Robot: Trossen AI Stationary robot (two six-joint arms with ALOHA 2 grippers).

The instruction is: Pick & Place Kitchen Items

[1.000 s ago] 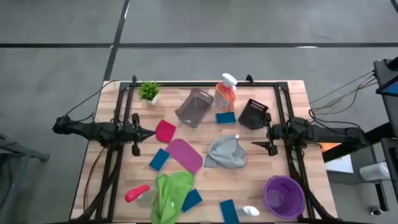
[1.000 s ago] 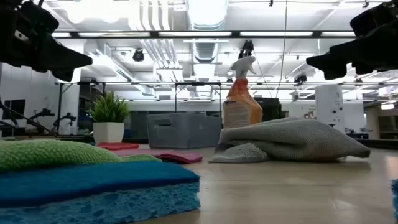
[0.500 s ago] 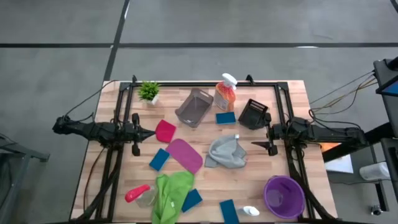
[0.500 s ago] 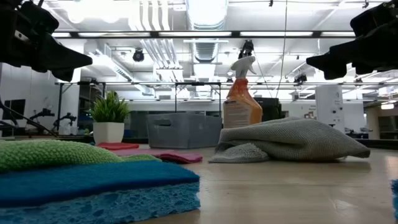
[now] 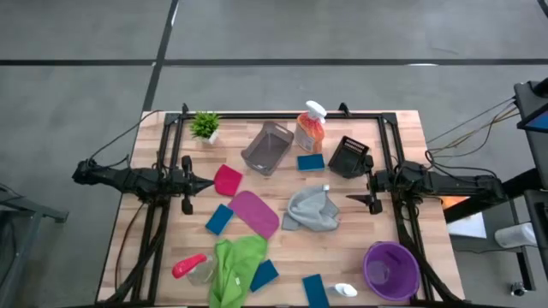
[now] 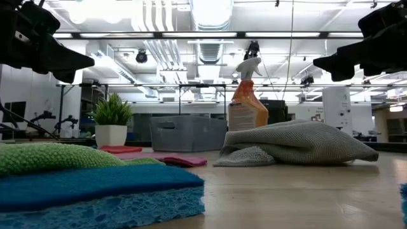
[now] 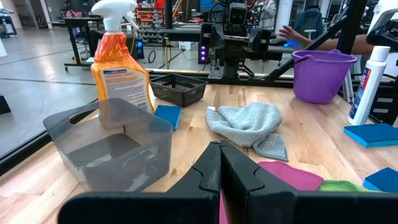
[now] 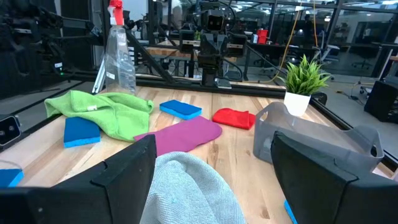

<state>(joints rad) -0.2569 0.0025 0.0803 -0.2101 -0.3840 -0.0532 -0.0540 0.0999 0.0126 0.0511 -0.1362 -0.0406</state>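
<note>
My left gripper [image 5: 205, 182] hovers shut and empty above the table's left side, beside a red cloth [image 5: 227, 180]; its fingers meet in the left wrist view [image 7: 219, 155]. My right gripper [image 5: 351, 198] hovers open and empty at the right side, beside a crumpled grey cloth [image 5: 312, 210]; its fingers stand wide apart in the right wrist view [image 8: 211, 180]. An orange spray bottle [image 5: 311, 128] stands upright at the far side. A magenta cloth [image 5: 253, 212] and a green cloth [image 5: 237, 265] lie flat. Several blue sponges [image 5: 219, 218] lie about. A red-topped bottle [image 5: 190, 267] and a white-topped bottle [image 5: 342, 291] stand near the front edge.
A grey bin [image 5: 267, 147] and a black mesh basket [image 5: 348, 156] stand at the far side. A purple bucket [image 5: 391, 269] stands at the near right corner. A small potted plant [image 5: 205, 126] stands at the far left. A black frame [image 5: 274, 115] borders the table.
</note>
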